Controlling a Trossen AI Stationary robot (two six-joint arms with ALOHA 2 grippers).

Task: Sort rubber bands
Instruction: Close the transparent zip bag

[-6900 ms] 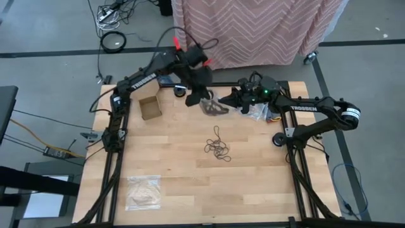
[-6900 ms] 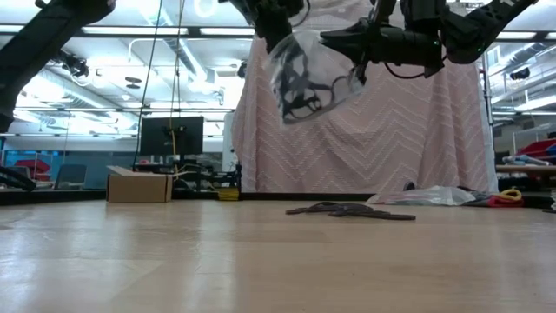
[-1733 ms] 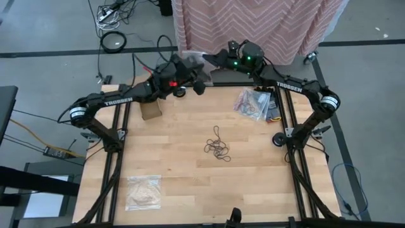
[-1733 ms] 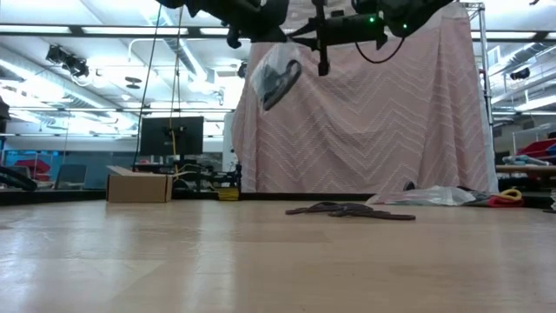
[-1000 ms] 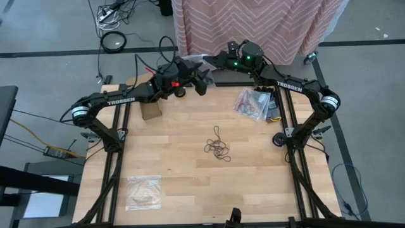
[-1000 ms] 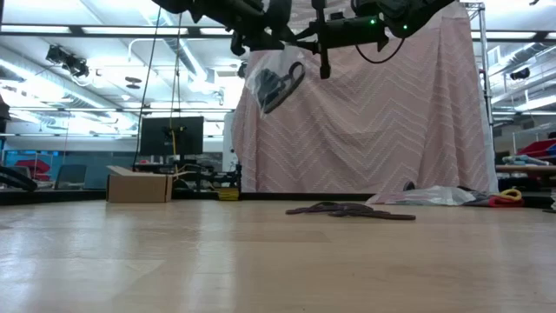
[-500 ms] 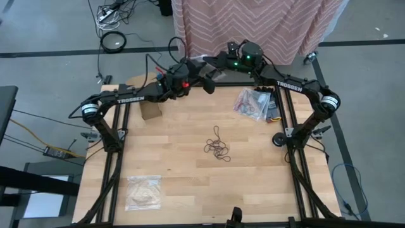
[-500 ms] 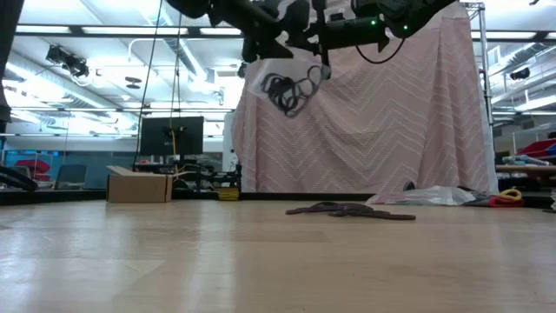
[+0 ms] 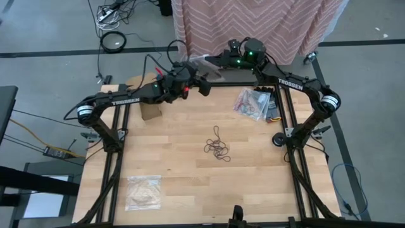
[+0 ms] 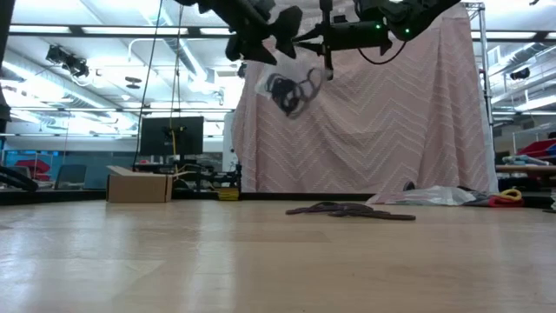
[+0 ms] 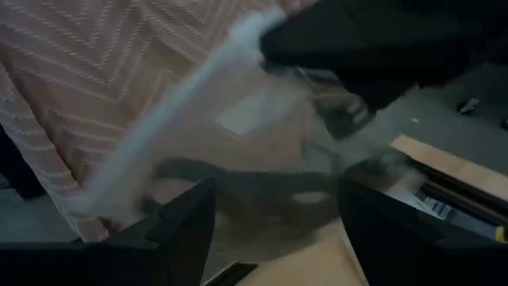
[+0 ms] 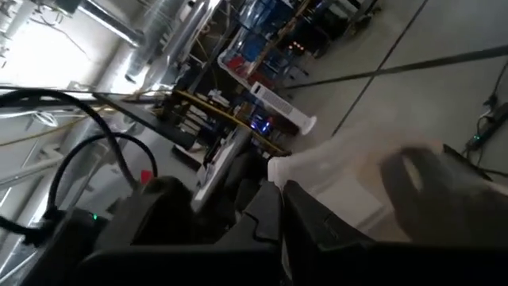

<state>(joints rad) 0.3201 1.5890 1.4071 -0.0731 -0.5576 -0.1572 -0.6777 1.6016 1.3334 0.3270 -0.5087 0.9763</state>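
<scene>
Above wooden table (image 9: 190,145), right gripper (image 10: 323,54) pinches crinkly bag (image 10: 291,87) (left gripper (image 10: 282,30) unclear).

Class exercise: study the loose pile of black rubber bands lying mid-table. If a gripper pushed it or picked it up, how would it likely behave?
The pile of black rubber bands is thin tangled loops lying flat, so it is probably floppy and light. Pushed, it would likely drag and bunch rather than roll. Because loops overlap, lifting one may pull several others along.

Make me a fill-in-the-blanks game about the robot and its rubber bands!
1. The clear bag of black rubber bands hangs up in the ____.
2. A loose pile of rubber bands lies in the ____ of the table.
3. The small box is made of ____.
4. The curtain behind the table has a ____ pattern.

Missing words: air; middle; cardboard; zigzag
</scene>
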